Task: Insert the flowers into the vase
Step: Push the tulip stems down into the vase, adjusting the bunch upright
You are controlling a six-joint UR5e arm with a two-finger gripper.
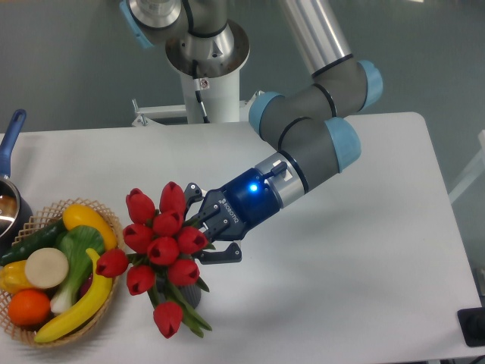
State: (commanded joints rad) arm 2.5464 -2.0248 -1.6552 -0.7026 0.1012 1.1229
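Just left of the frame's centre, our gripper [203, 233] has its fingers closed on the green stems of the flowers [161, 247], the grip itself half hidden behind the red buds. The bunch tilts toward the lower left, one bud and some leaves drooping toward the bottom edge. Under it we can see only a sliver of the vase [189, 293], dark and mostly covered by blooms and leaves, standing on the white bench [348, 280].

We judge that insertion is under way: the stems look down at the vase mouth, but we cannot tell how deep they sit. Next we would need to right the bunch, lower it fully, then release without tipping the vase.

At the lower left, close beside the bunch, sits the wicker basket [23, 330] of plastic produce; a blue-handled pot [9, 199] is cut off at the left edge.
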